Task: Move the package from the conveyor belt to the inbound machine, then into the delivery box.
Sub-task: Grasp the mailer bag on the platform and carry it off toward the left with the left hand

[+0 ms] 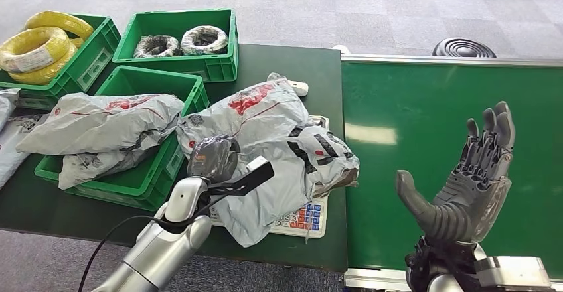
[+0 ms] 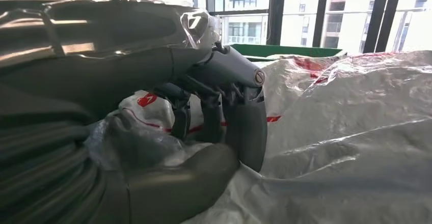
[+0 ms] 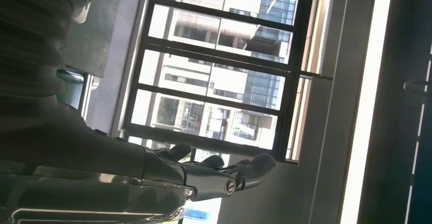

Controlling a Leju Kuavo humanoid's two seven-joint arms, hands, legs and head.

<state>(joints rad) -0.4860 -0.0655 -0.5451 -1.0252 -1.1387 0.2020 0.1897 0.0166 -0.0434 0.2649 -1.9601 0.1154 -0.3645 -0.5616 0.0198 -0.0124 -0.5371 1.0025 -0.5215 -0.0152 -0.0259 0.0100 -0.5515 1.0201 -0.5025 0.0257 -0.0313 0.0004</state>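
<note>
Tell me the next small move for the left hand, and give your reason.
Probably lift the package off the scale and carry it left toward the near green crate. The left hand already grips its plastic, the package lies on the scale, and the right hand is raised, open, over the conveyor belt.

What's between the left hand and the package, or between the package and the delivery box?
Nothing at the left hand: its fingers already grip the package on the scale. The nearest green box beside it already holds another bag.
</note>
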